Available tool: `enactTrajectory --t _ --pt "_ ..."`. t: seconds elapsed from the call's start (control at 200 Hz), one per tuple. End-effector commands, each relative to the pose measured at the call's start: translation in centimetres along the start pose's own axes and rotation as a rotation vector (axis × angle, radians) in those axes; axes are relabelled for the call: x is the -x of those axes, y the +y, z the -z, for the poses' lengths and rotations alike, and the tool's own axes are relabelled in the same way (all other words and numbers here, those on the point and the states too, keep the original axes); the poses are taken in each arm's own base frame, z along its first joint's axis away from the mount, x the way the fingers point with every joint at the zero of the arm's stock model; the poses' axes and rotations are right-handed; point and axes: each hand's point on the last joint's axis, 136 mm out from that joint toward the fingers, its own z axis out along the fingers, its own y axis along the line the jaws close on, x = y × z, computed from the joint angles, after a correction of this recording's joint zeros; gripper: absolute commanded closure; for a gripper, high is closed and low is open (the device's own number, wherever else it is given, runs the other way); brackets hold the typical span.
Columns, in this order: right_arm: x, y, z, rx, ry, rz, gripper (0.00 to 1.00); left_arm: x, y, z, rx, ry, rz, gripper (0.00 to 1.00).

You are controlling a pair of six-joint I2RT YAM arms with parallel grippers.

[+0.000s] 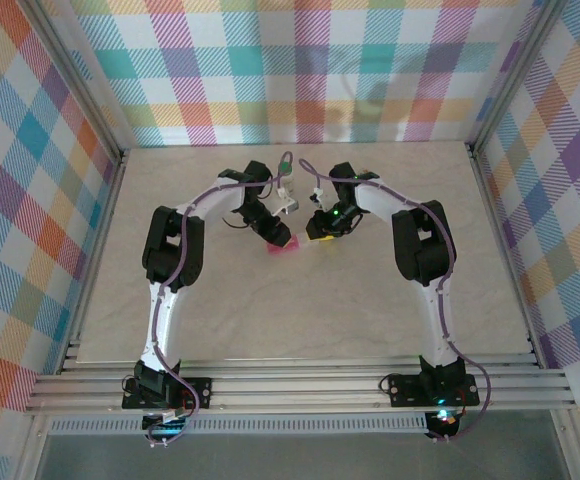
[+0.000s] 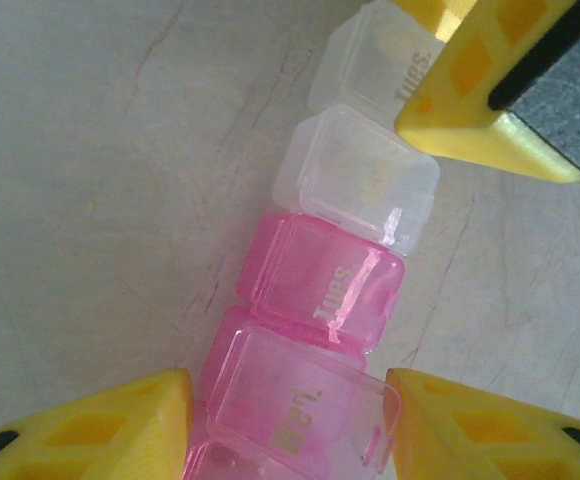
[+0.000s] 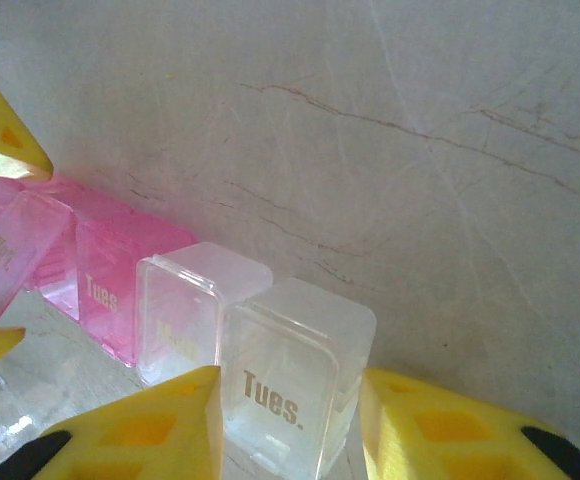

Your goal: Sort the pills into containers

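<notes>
Roughly central on the table (image 1: 300, 320), the strip (image 1: 282, 244) lies flat, long axis left-right, pink end left, clear end right. Both arms bow inward, wrists tipped down. The right gripper (image 3: 290, 388) clamps the clear end; the left gripper (image 2: 290, 400) straddles the pink end, grip unclear.

Top external: high above near edge, looking down on table (image 1: 300, 310). Wrist views: close, sharing containers (image 2: 320, 290) from opposite ends.
</notes>
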Motion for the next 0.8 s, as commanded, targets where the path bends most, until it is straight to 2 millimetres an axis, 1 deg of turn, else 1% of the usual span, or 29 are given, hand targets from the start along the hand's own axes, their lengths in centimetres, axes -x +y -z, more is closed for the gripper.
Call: enactTrajectory --t 0.0,0.11,0.175,0.345,0.485,0.655,0.755,0.795 --pt "-2.7 -3.4 -1.5 -0.144 0.106 -0.003 0.63 2.4 1.5 2.8 0.102 -0.095 0.002 0.47" --pt "-2.6 -3.4 -1.5 -0.144 0.104 0.000 0.63 3.5 1.9 3.5 0.138 -0.140 0.005 0.47" --pt "-2.5 -3.3 -1.4 -0.144 0.102 0.003 0.63 3.6 2.4 3.5 0.160 -0.146 0.009 0.47" --pt "-2.6 -3.4 -1.3 -0.147 0.103 -0.004 0.62 3.0 3.3 2.8 0.182 -0.119 0.015 0.48" --pt "-2.3 -2.8 -1.1 -0.119 0.082 -0.019 0.62 2.3 3.5 2.0 0.182 -0.106 0.021 0.49" --pt "-2.1 -1.5 -0.5 -0.070 0.048 -0.034 0.62 2.1 3.8 1.8 0.206 -0.138 0.033 0.49" --pt "-2.2 -1.3 -0.2 -0.066 0.042 -0.053 0.62 2.2 3.7 1.9 0.213 -0.160 0.034 0.49" --pt "-2.2 -1.2 0.0 -0.067 0.041 -0.058 0.62 2.4 3.5 2.2 0.219 -0.186 0.030 0.49"
